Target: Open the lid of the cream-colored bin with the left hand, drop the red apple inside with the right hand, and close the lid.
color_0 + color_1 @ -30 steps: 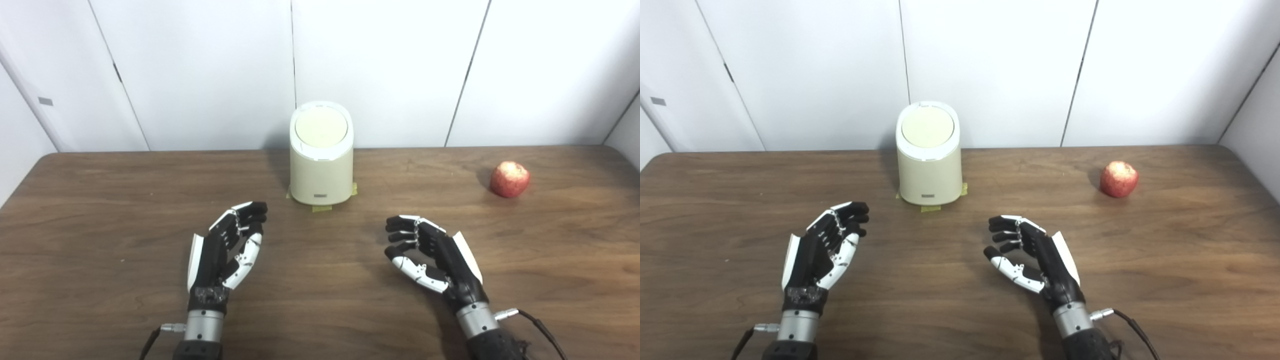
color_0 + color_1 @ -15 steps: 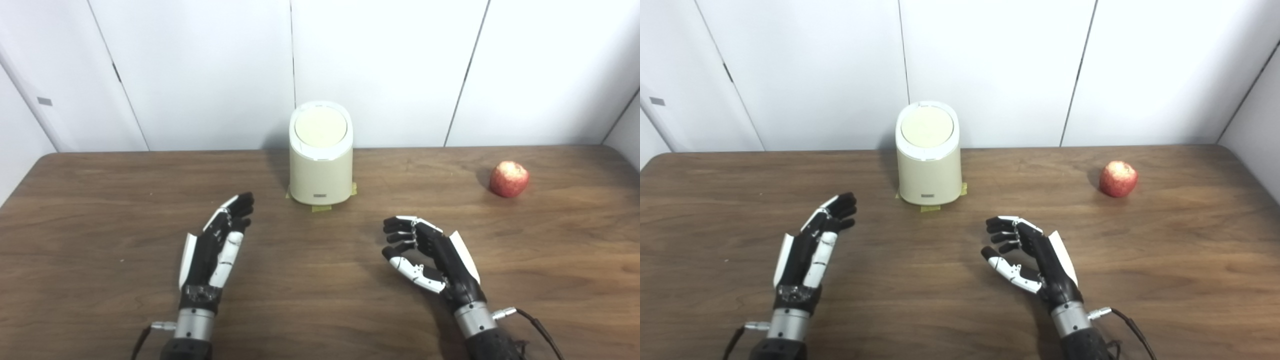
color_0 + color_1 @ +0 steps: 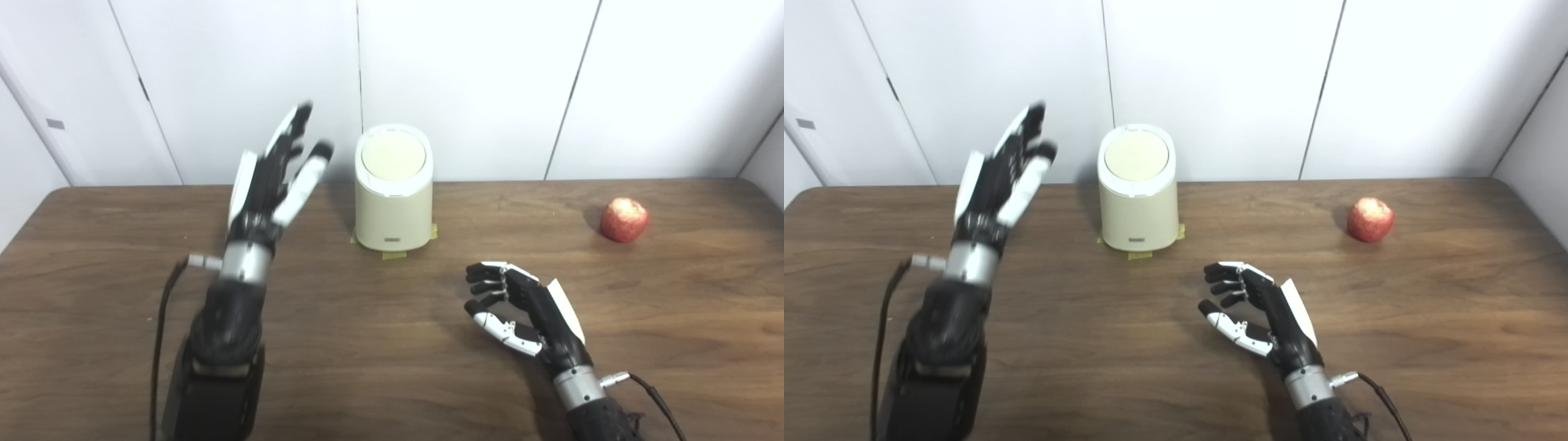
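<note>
The cream-colored bin (image 3: 393, 202) stands on the brown table near the far edge, its round lid (image 3: 392, 155) shut. The red apple (image 3: 623, 219) lies on the table at the far right. My left hand (image 3: 272, 177) is raised in the air just left of the bin, fingers stretched out and apart, empty, not touching the bin. My right hand (image 3: 528, 310) rests low over the table in front and right of the bin, fingers loosely curled, empty, well short of the apple.
Yellow tape pieces (image 3: 393, 253) mark the bin's foot. The table (image 3: 392, 380) runs to white wall panels at the back. A cable (image 3: 160, 318) hangs from my left wrist, another trails from my right wrist.
My left hand has lifted from the table, straightened its fingers and risen up and forward to beside the bin's top. My right hand has barely moved.
</note>
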{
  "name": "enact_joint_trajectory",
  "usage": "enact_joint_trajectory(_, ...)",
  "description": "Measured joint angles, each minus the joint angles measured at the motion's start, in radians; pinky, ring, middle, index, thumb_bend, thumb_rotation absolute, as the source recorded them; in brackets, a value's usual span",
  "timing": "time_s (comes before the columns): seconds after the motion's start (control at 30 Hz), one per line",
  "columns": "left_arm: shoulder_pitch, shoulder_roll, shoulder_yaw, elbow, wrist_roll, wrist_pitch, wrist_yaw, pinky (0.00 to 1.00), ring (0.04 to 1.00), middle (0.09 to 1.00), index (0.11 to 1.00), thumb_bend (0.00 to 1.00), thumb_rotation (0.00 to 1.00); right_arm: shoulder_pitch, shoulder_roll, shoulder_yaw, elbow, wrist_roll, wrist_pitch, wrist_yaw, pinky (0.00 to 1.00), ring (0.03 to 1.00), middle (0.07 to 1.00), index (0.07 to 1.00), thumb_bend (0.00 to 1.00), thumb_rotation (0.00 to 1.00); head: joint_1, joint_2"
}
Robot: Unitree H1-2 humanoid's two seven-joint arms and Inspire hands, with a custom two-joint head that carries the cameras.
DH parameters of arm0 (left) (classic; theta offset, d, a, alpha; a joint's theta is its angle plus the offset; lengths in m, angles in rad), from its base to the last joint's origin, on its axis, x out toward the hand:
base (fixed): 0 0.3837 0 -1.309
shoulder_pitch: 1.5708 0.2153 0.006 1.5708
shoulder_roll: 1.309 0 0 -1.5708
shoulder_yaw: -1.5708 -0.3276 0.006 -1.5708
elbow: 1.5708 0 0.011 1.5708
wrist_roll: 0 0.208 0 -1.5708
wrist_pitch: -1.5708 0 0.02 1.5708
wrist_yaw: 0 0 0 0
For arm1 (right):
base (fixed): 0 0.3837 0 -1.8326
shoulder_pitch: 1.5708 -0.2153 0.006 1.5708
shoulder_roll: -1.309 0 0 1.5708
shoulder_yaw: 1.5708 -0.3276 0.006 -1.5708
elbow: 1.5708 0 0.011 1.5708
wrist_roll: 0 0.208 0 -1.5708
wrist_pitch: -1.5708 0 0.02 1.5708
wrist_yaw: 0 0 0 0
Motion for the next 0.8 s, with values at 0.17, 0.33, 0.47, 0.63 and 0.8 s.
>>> enact_joint_trajectory(0.17,-0.100,0.038,-0.069,0.066,0.121,0.149,-0.041,0.90,0.999,1.000,1.000,0.77,0.71,-0.002,0.000,0.002,0.001,0.000,0.001,0.000,0.57,0.658,0.690,0.682,0.24,0.36,0.000,-0.002)
enact_joint_trajectory(0.33,-0.170,0.040,-0.110,0.169,0.246,0.170,-0.053,1.00,1.000,1.000,1.000,0.68,0.77,-0.003,-0.001,0.004,0.002,0.000,0.001,0.000,0.56,0.654,0.685,0.677,0.24,0.33,0.006,-0.008)
enact_joint_trajectory(0.47,-0.228,0.032,-0.124,0.235,0.293,0.170,-0.052,1.00,1.000,1.000,1.000,0.64,0.85,-0.007,-0.004,0.006,0.006,0.000,0.000,0.000,0.57,0.657,0.686,0.679,0.24,0.30,0.009,-0.009)
enact_joint_trajectory(0.63,-0.293,0.025,-0.141,0.324,0.338,0.169,-0.048,1.00,1.000,1.000,1.000,0.68,0.82,-0.008,-0.004,0.008,0.009,0.001,-0.005,0.000,0.57,0.654,0.682,0.676,0.24,0.30,0.011,-0.020)
enact_joint_trajectory(0.8,-0.321,0.024,-0.181,0.419,0.359,0.167,-0.044,1.00,1.000,1.000,1.000,0.69,0.89,-0.014,-0.004,0.009,0.018,0.002,-0.012,-0.003,0.57,0.655,0.683,0.677,0.24,0.30,0.012,-0.032)
